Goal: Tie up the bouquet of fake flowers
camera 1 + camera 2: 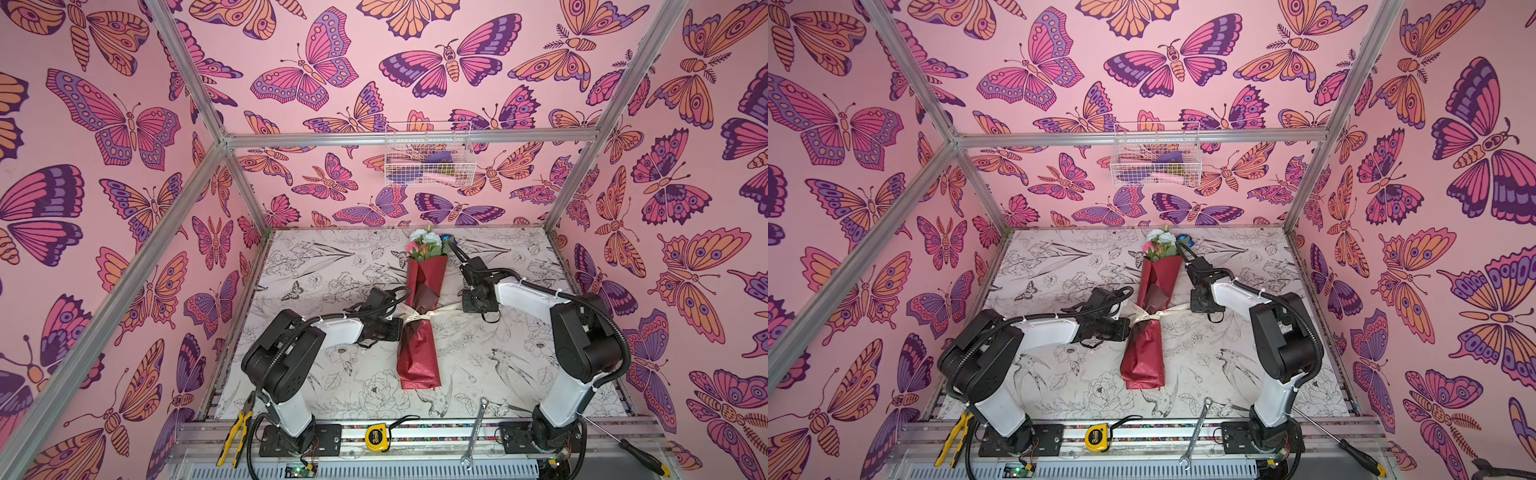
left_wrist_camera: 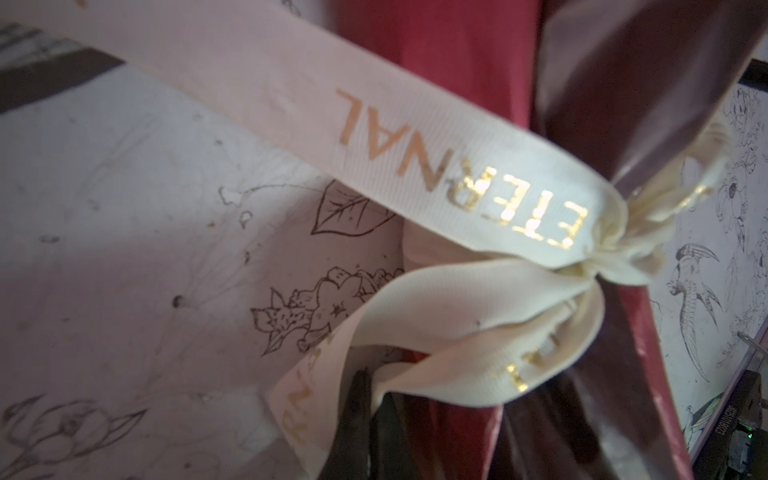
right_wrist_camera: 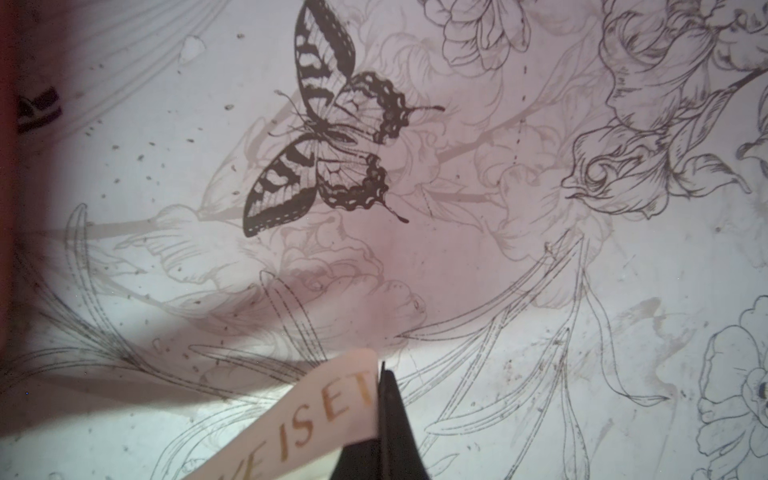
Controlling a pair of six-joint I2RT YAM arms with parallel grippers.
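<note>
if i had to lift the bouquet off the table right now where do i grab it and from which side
Probably at the waist, where the ribbon cinches the bouquet: the wrap is narrowest and tightest there. Come straight down from above with the jaws across its width, since it lies flat along the table, with the flower heads at the far end.

I read gold "ETERNAL" on the ribbon [image 2: 457,166] in my left wrist view. My right wrist view shows "ISET" on its end [image 3: 316,411], with the letters before that blurred. The tape measure [image 1: 377,437] says "3m".
</note>
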